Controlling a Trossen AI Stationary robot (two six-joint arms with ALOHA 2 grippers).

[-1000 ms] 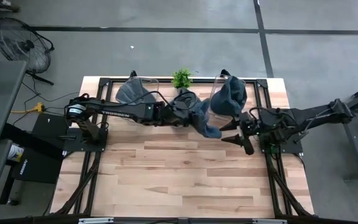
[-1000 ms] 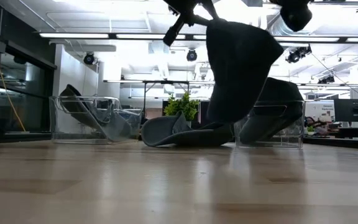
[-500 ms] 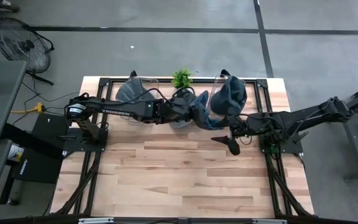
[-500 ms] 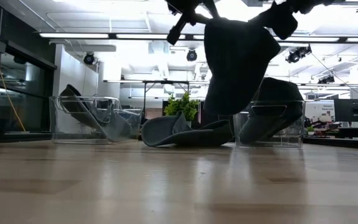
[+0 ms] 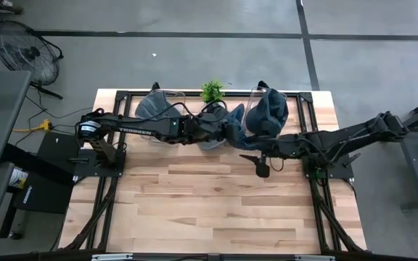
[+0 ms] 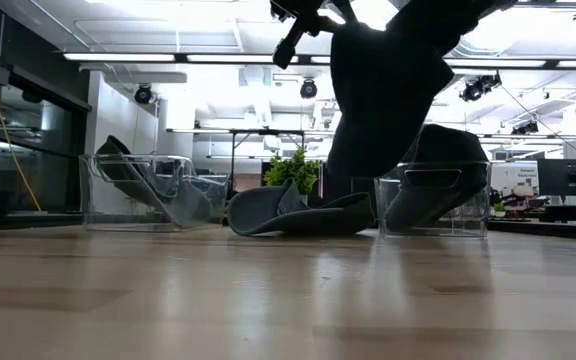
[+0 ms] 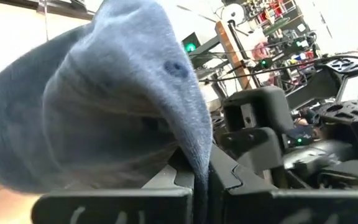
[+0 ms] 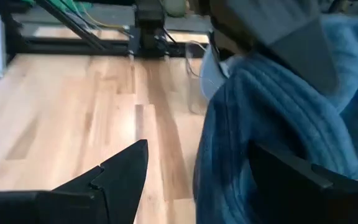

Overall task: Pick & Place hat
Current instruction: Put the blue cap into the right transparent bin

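A blue-grey cloth hat [image 6: 383,100] hangs above the table between the two clear bins, and my left gripper [image 7: 201,180] is shut on it. The hat also shows in the high view [image 5: 234,129], at the far middle of the table. My right gripper [image 5: 257,162] reaches in from the table's right, open, close beside the hanging hat. In the right wrist view the hat [image 8: 272,124] fills the space next to one finger [image 8: 303,174], and the other finger [image 8: 120,171] stands clear over bare wood. My left gripper pinches a fold of the hat's cloth [image 7: 199,163] between its two fingers, coming nearly level from the table's left. The hat bulges out beyond the fingertips and hangs slack below them, clear of the table. Whether my right gripper touches the hat, I cannot tell.
A clear bin [image 5: 158,107] with a hat stands at the far left. A second clear bin [image 5: 268,110] with hats stands at the far right, and a small plant [image 5: 211,90] is between them. Another grey hat [image 6: 298,212] lies on the table under the hanging one. The near half is bare wood.
My right gripper has moved toward the table's left, up to the hanging hat, sinking a little and rolling its wrist. The hat has stayed hanging from my left gripper.
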